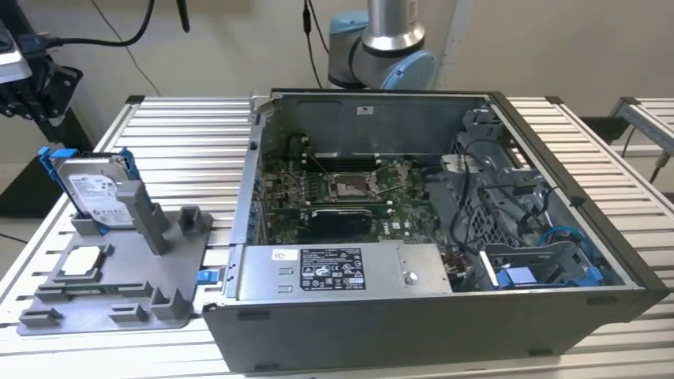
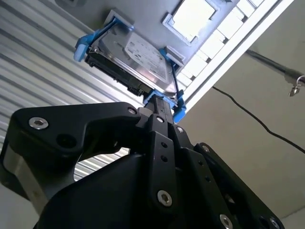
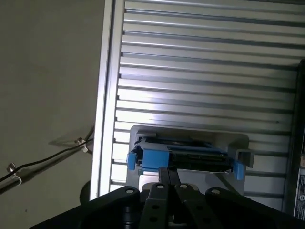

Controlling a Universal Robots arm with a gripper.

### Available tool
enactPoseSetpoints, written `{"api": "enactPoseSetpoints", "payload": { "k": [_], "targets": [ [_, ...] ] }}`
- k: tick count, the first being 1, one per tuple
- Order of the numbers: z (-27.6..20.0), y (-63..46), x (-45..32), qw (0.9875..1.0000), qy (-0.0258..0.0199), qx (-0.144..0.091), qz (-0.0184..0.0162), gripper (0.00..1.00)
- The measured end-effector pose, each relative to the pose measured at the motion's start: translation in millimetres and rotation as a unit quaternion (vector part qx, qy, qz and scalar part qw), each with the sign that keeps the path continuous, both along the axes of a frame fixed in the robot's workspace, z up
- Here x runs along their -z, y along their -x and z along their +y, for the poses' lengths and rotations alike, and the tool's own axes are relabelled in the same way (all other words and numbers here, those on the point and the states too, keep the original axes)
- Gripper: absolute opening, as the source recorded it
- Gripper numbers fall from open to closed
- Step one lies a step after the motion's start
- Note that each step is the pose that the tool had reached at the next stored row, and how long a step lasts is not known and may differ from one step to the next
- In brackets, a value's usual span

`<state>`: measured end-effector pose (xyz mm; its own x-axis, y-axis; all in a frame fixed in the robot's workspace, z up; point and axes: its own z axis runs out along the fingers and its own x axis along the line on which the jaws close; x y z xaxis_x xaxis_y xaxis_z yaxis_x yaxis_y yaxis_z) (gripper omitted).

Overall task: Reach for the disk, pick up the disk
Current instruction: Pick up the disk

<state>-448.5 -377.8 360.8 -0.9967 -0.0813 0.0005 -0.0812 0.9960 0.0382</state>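
The disk [image 1: 95, 189] is a silver-grey hard drive with a white label and blue rails. It stands on edge in a slot of the grey holder [image 1: 158, 268], at the exterior view's left. My gripper [image 1: 27, 87] hangs above it and further to that view's left, apart from it. In both wrist views the disk [image 2: 136, 57] [image 3: 190, 157] lies just beyond the black fingertips. The gripper [image 3: 169, 171] [image 2: 159, 102] has its fingers together and nothing between them.
An open computer case [image 1: 589, 260] fills the middle and right of the slatted aluminium table [image 1: 179, 142], with a grey labelled box [image 1: 337, 272] at its front. A small square silver chip [image 1: 82, 262] lies on the holder. Cables [image 3: 43, 160] run off the table edge.
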Motion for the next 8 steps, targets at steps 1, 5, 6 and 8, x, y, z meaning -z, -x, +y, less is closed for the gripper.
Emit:
{"api": "enactPoseSetpoints", "payload": {
  "k": [1,5,6,8],
  "targets": [
    [0.0,0.0,0.0,1.0000,0.0000,-0.006,0.0000,0.00],
    [0.0,0.0,0.0,0.9995,0.0000,-0.030,0.0000,0.00],
    [0.0,0.0,0.0,0.9993,0.0000,-0.038,0.0000,0.00],
    [0.0,0.0,0.0,0.9987,0.0000,-0.052,0.0000,0.00]
  ]
}}
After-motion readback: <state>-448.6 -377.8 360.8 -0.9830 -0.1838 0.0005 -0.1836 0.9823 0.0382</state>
